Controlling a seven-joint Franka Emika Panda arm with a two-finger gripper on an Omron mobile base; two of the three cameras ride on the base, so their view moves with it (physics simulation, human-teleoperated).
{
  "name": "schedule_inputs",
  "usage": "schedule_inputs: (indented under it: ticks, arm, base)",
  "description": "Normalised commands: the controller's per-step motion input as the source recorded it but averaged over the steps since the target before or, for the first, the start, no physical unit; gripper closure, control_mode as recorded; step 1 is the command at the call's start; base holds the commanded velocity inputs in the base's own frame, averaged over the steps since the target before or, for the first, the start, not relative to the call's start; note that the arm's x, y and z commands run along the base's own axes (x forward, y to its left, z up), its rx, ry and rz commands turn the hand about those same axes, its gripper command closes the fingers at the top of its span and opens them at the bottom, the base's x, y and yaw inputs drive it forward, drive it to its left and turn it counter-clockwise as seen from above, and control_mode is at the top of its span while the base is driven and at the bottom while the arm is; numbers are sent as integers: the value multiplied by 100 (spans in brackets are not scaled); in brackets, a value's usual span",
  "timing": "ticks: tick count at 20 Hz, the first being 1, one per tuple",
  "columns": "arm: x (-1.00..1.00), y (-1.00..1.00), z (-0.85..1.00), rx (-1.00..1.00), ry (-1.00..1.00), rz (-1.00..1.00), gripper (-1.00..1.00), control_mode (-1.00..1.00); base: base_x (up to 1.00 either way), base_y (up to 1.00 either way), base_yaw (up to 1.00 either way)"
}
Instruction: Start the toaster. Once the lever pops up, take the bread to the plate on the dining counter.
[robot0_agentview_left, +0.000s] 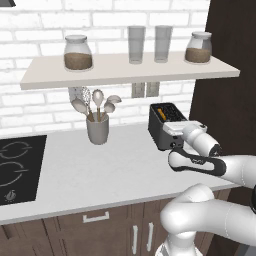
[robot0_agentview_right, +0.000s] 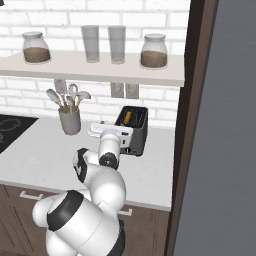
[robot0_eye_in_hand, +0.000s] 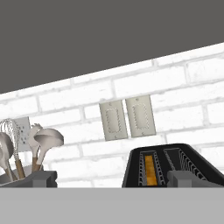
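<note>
Dark grey toaster (robot0_agentview_left: 165, 123) stands right of centre on the table (robot0_agentview_left: 100, 170), bread (robot0_eye_in_hand: 149, 169) in its left slot; our open gripper (robot0_agentview_left: 176, 129) hovers just before it, facing it.

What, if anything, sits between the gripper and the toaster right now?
Nothing visible does. The open gripper sits right in front of the toaster, with the bread down in one slot. The utensil holder stands well off to the side on the counter.
</note>
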Motion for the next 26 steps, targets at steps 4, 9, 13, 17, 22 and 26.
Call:
schedule_inputs:
  ticks: [4,9,13,17,22,26]
  arm:
    - [0,0,0,0,0,0,-100,-100]
    - [0,0,0,0,0,0,-100,-100]
    - [0,0,0,0,0,0,-100,-100]
    - [0,0,0,0,0,0,-100,-100]
    - [0,0,0,0,0,0,-100,-100]
    - [0,0,0,0,0,0,-100,-100]
  base:
    - [0,0,0]
    - [0,0,0]
    - [0,0,0]
    - [0,0,0]
    - [0,0,0]
    - [0,0,0]
